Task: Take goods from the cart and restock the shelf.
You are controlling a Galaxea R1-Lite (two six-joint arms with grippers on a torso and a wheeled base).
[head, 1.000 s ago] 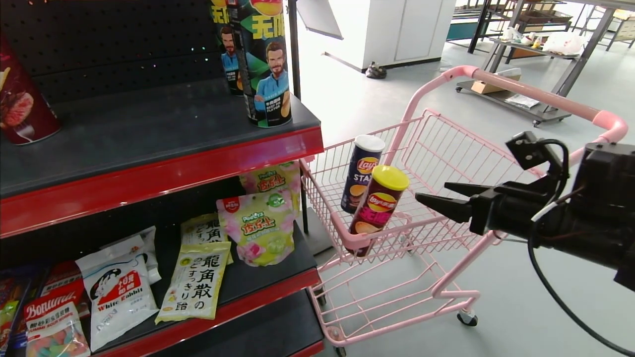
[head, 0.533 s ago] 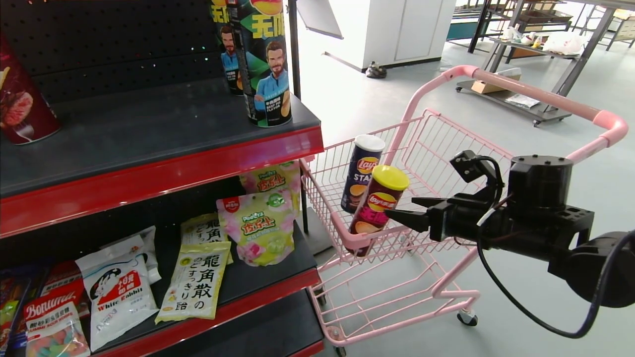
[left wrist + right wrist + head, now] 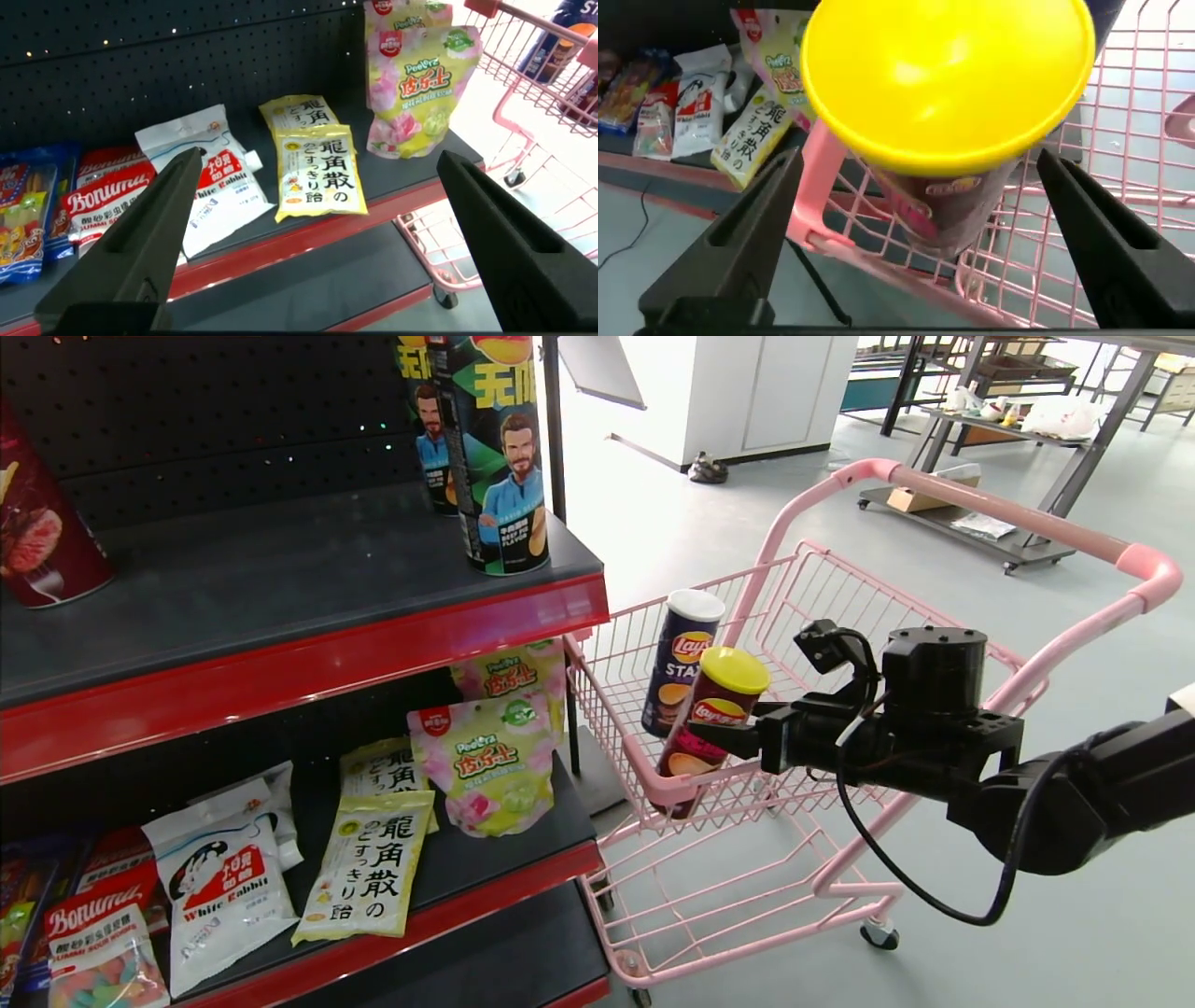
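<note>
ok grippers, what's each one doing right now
left gripper: open, empty
right gripper: open, straddling the yellow-lidded can, not shut on it

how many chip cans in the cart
2: the yellow-lidded can in the shelf-side corner of the cart, the white-lidded can just behind it. The right arm may hide more.
</note>
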